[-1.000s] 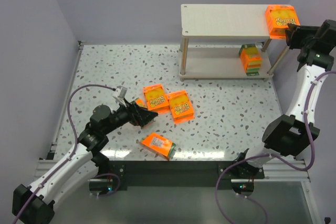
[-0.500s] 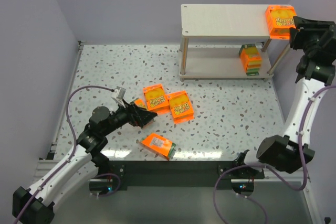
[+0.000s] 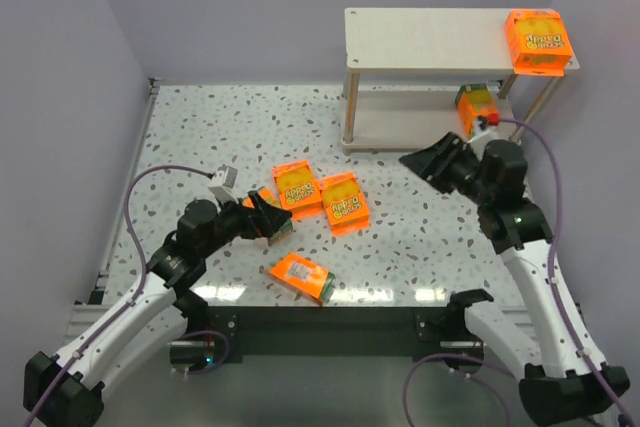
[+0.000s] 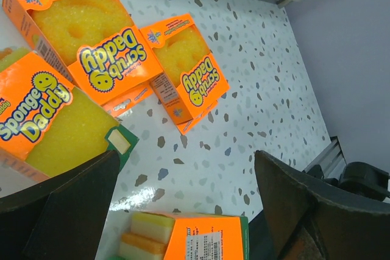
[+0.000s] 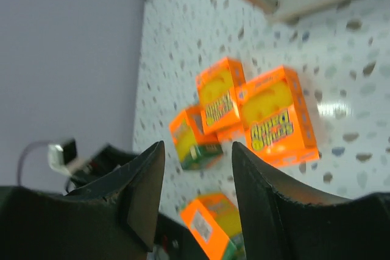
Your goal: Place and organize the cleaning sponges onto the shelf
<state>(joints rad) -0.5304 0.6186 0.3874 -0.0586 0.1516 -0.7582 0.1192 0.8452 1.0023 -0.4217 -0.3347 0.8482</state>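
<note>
Several orange sponge packs lie on the table: two side by side (image 3: 296, 187) (image 3: 343, 202), one near the front edge (image 3: 302, 278), and one partly hidden under my left gripper (image 3: 275, 222). Another pack (image 3: 537, 42) sits on the top right corner of the shelf (image 3: 430, 37). One more (image 3: 477, 107) stands on its lower tier. The left gripper (image 4: 186, 162) is open and empty, between a flat pack (image 4: 49, 126) and the front pack (image 4: 201, 238). The right gripper (image 3: 420, 162) is open and empty in front of the shelf, facing the table packs (image 5: 274, 117).
The shelf's front left leg stands to the left of the right gripper and a little behind it. The left arm's cable (image 3: 160, 172) loops over the left of the table. Grey walls close in on both sides. The table's front edge (image 3: 330, 305) is close to the front pack.
My right arm has swung down from the shelf's top right corner to the table in front of the shelf, leaving the pack on top. My left gripper has barely shifted.
</note>
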